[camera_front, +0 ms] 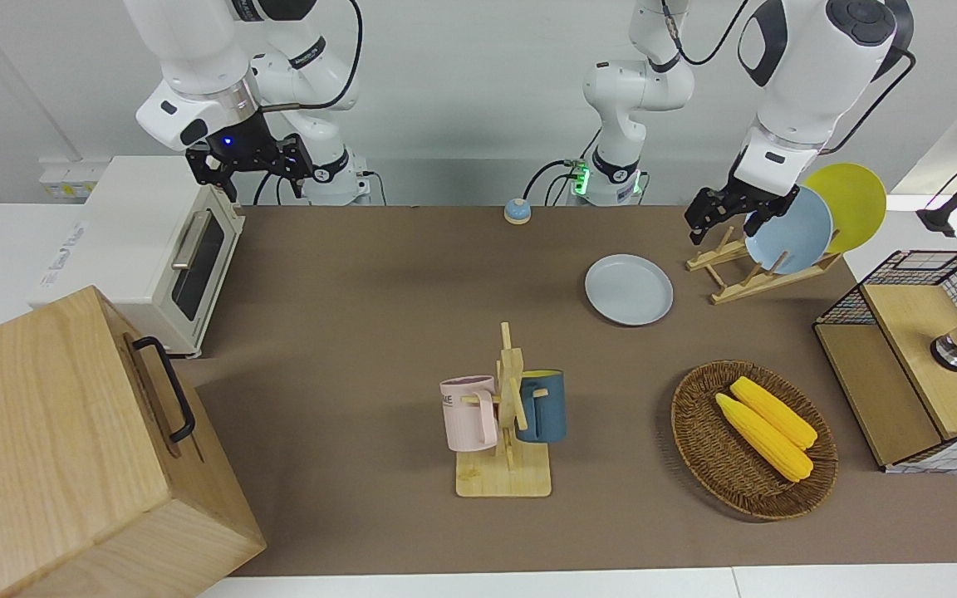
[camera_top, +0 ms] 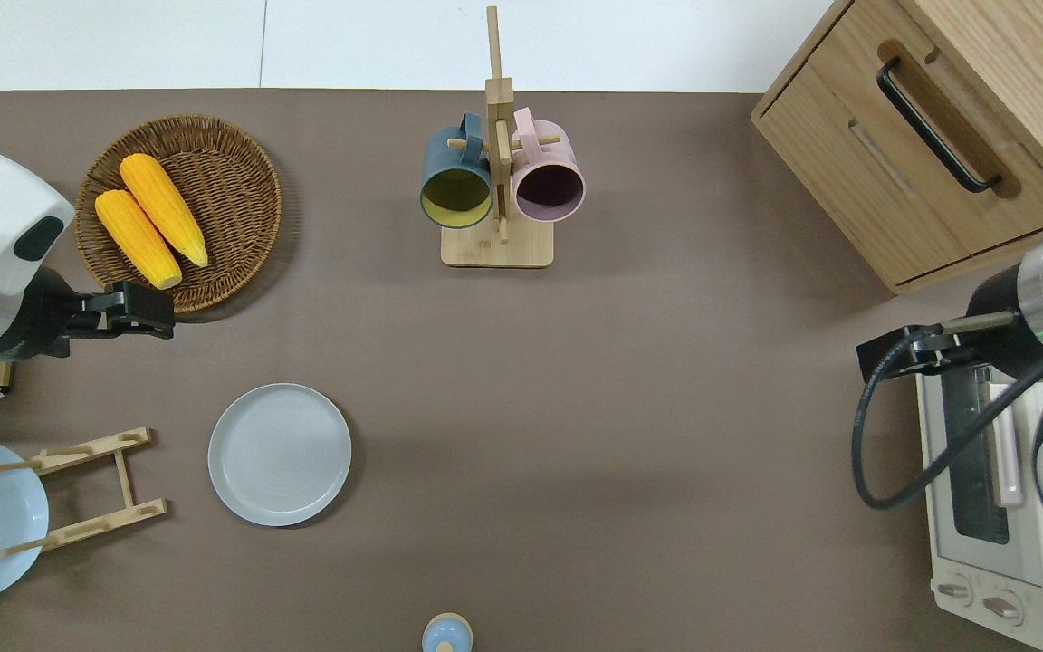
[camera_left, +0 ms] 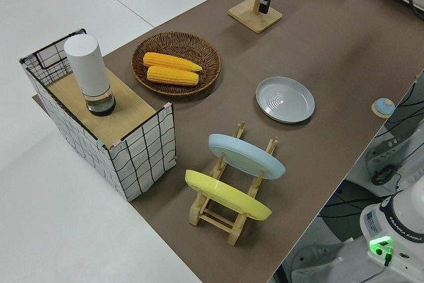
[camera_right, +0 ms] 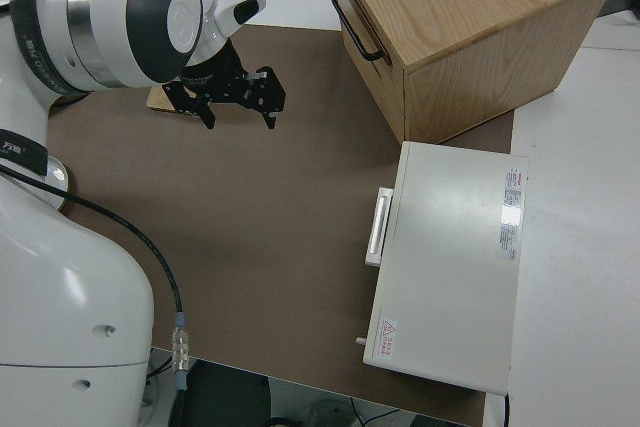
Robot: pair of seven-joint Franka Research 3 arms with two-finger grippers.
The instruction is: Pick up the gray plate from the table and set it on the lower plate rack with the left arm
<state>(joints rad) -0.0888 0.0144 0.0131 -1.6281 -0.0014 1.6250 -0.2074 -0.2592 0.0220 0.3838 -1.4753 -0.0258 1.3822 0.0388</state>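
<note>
Wooden cabinet (camera_front: 71,448), black handle: well apart from the gray plate, at the right arm's end of the table, farther from the robots. Toaster oven (camera_front: 154,249): same end, nearer to the robots than the cabinet. Wire-sided box (camera_front: 915,357) bearing a white cylinder (camera_left: 89,74): at the left arm's end, well apart from the gray plate. Woven basket (camera_top: 241,195) holding two corn cobs (camera_top: 150,222): farther from the robots than the gray plate. Wooden mug stand (camera_top: 497,240), one blue and one pink mug: farther again, mid-table. Lower plate rack (camera_top: 91,489): just beside the gray plate toward the left arm's end; its slots nearest the plate stand free, while a light blue plate (camera_left: 246,155) and a yellow plate (camera_left: 226,195) lean in the others. Gray plate (camera_top: 279,454): flat on the brown mat, untouched, task not yet begun. Left gripper (camera_top: 128,311): aloft, over the mat at the basket's nearer edge, holding nothing; whether the fingers are spread or pressed together cannot be told. Right gripper (camera_front: 250,162): parked. Small bell (camera_front: 517,211): nearer to the robots than the gray plate. Hazards, judged: the shallow rim lies flush on the mat, so a pinch could slide off; a tilted carry could knock the light blue plate or shift the light rack.
</note>
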